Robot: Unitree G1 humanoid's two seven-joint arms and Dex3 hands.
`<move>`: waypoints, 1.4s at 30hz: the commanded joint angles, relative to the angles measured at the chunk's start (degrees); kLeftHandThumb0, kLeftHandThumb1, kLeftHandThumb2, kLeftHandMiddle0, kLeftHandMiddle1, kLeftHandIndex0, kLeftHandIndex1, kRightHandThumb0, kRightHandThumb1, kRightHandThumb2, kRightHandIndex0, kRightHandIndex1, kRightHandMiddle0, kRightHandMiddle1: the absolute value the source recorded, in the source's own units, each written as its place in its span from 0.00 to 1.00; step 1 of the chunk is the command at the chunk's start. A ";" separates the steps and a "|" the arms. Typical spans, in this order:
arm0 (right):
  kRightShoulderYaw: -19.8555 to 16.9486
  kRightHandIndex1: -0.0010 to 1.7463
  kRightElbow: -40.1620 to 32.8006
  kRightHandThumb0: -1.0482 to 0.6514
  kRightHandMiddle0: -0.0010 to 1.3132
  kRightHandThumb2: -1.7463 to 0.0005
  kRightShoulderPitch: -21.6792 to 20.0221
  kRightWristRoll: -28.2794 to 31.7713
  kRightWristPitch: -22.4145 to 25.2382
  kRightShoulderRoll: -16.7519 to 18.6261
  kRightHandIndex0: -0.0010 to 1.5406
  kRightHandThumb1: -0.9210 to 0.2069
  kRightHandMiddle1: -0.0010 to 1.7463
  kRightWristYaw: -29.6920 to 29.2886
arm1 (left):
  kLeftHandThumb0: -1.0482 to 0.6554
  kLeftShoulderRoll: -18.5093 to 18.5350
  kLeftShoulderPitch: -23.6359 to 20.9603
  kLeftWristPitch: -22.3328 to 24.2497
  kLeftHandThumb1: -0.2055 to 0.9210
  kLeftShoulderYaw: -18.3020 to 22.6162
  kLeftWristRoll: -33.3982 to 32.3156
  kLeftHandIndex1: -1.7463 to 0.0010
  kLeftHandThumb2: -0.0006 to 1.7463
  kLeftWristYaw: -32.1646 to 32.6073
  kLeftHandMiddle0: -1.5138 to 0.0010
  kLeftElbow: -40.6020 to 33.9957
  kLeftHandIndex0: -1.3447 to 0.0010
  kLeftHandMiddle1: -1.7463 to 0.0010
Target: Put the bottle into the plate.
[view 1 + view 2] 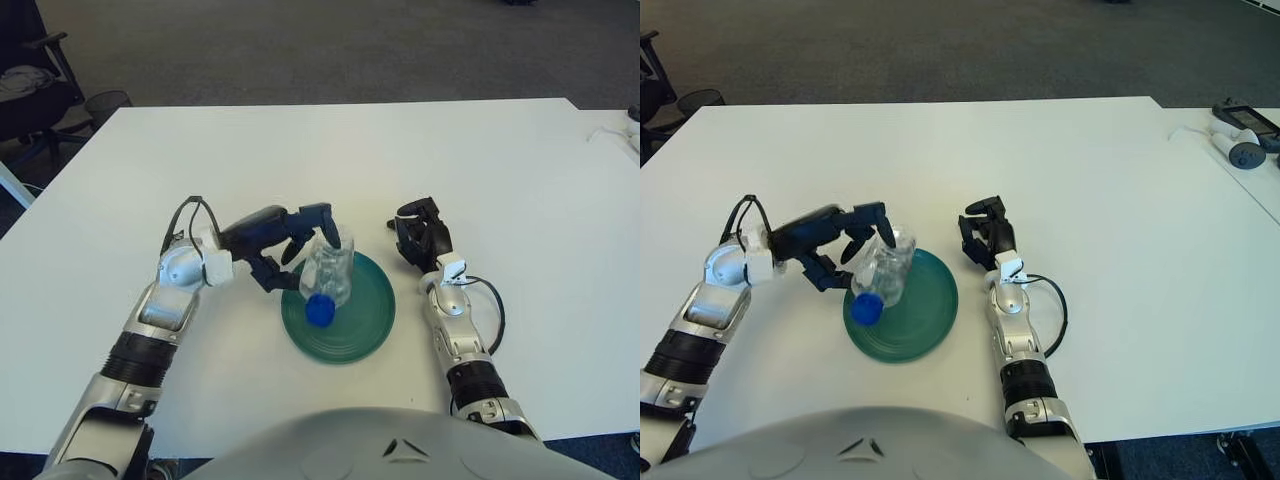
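Gripping the clear bottle [330, 275] round its body, left hand [290, 245] holds it, cap toward robot, over the green plate [372, 318] (looks empty, light, crushable, slick); right hand [422, 238] idle beside plate's right.

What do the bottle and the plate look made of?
Bottle, held over the plate by the left hand: probably thin clear plastic, see-through with ridges, and an opaque blue cap. Plate: glossy dark green, plastic or glazed ceramic; cannot tell which. Right hand idle beside the plate.

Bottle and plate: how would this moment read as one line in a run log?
left hand: shut on clear bottle | bottle: blue cap toward robot, over green plate | right hand: idle, right of plate
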 commanded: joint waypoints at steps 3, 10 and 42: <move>0.61 0.67 6.37 0.41 0.15 0.71 5.14 0.10 6.31 0.47 0.28 0.00 1.00 0.80 | 0.48 2.29 -2.73 -7.22 0.64 -1.36 5.07 0.00 0.62 1.28 0.19 3.73 0.27 0.00; 0.48 0.67 6.38 0.41 0.15 0.71 5.13 0.05 6.75 0.38 0.28 0.00 1.00 0.62 | 0.47 1.61 -1.86 -15.38 0.63 -2.37 10.21 0.00 0.61 5.56 0.16 7.02 0.26 0.00; 0.43 0.67 6.25 0.41 0.15 0.71 5.35 -0.41 6.25 0.16 0.28 0.00 1.00 0.24 | 0.46 -1.26 -4.07 -26.46 0.58 -3.50 26.39 0.00 0.64 26.49 0.13 17.75 0.25 0.00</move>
